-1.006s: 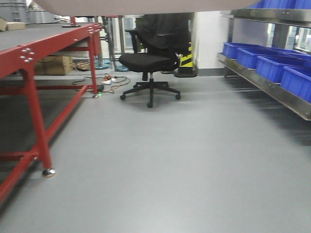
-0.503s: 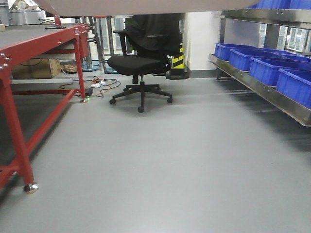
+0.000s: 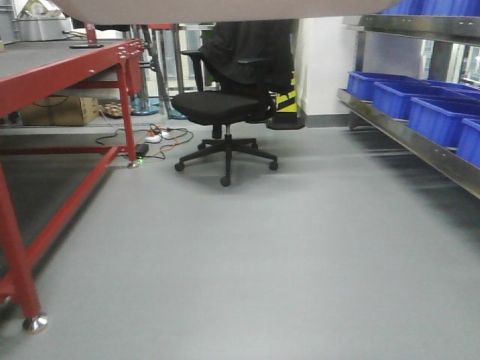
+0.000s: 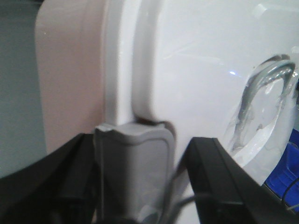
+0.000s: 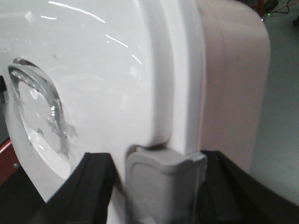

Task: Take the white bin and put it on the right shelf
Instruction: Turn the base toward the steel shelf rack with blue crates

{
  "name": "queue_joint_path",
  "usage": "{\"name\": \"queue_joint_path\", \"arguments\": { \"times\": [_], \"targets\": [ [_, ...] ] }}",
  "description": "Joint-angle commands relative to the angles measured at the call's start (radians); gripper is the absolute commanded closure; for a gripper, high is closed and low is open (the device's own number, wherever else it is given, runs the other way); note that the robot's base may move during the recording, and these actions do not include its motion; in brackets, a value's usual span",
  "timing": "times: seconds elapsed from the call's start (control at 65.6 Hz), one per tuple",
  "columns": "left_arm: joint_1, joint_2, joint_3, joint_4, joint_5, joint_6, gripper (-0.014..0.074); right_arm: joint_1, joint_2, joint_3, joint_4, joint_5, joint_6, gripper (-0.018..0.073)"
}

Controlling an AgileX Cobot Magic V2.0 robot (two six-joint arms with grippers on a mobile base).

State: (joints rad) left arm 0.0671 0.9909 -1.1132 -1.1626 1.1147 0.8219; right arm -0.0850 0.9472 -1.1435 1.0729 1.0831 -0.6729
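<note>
The white bin [image 4: 196, 70] fills both wrist views, with its glossy lid, recessed handle and pinkish side wall [image 5: 233, 79]. My left gripper [image 4: 140, 154] is shut on it, its black fingers on either side of a grey latch [image 4: 133, 168] at the lid's edge. My right gripper [image 5: 159, 163] grips the opposite grey latch [image 5: 163, 186] the same way. In the front view only the bin's pale underside [image 3: 187, 9] shows, along the top edge. The right shelf [image 3: 420, 139], a steel rack, runs along the right side.
Blue bins [image 3: 439, 120] sit on the shelf's lower level. A red-framed table [image 3: 60, 71] stands on the left, its caster foot [image 3: 34, 324] near. A black office chair [image 3: 225, 105] stands ahead, with cables [image 3: 157, 137] and a cardboard box [image 3: 64, 110] beyond. Grey floor lies between.
The front view has moved forward and swung: the red table leg slid down and left, and the shelf and blue bins shifted toward the right edge. The bin's underside stays at the top.
</note>
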Motion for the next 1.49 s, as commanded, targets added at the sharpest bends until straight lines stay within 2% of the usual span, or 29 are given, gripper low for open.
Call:
{"name": "queue_joint_path", "arguments": {
  "times": [0.0,1.479],
  "targets": [
    [-0.027,-0.021,-0.036,-0.218,0.153,0.017,0.0367,0.020,-0.011,-0.034,0.227,0.072,-0.001,0.0167],
    [-0.027,-0.021,-0.036,-0.218,0.153,0.017,0.0367,0.020,-0.011,-0.034,0.227,0.071,-0.001,0.0167]
  ]
}}
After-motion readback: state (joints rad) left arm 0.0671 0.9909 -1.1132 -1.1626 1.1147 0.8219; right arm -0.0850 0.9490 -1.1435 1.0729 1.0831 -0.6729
